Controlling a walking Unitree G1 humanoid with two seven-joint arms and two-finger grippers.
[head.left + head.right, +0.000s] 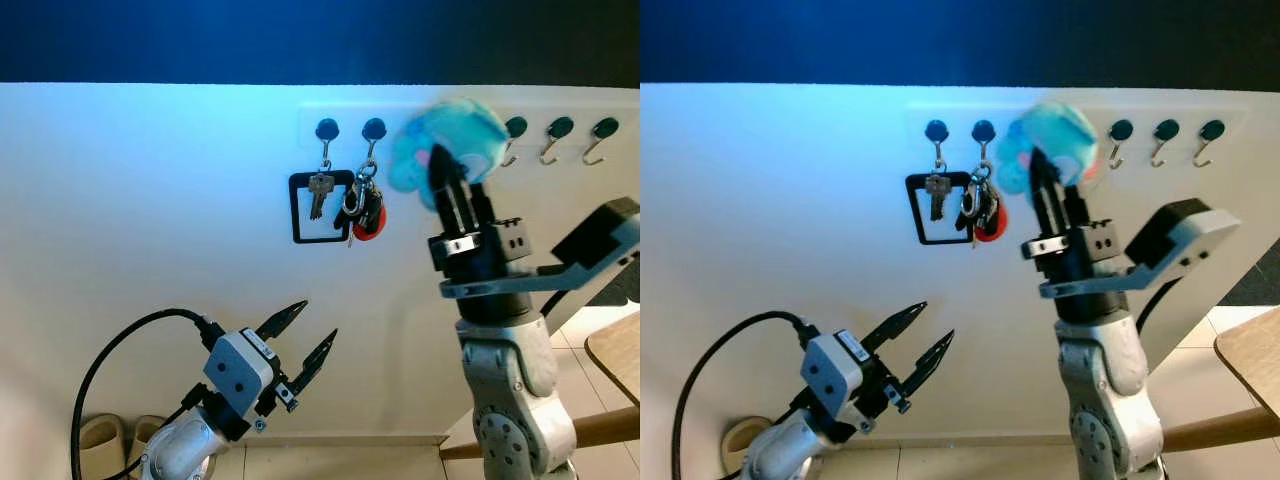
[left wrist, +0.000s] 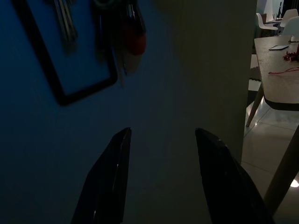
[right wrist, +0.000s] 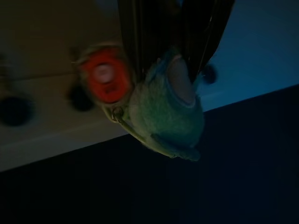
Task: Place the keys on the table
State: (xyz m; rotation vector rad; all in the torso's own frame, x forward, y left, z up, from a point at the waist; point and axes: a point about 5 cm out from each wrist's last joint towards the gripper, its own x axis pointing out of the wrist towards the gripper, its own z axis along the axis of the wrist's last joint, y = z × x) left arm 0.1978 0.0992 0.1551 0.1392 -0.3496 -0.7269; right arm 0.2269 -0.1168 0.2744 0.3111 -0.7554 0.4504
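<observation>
White wall [image 1: 150,230] with dark round hooks [image 1: 327,129]. Below the hooks: silver key [image 1: 319,193] inside a black rectangular outline [image 1: 297,210], beside it a red-tagged key bunch [image 1: 364,212]. Turquoise-and-pink plush keychain [image 1: 445,145] between black fingers [image 1: 455,205] of the right gripper [image 1: 452,178].

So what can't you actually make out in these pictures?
- Blue plush keyring in the right gripper: blurred in the eye views; any keys on it cannot be made out.
- Table: cut off by the eye view's right edge.
- Hanging keys: dark, cut off at the left wrist view's top edge.
</observation>
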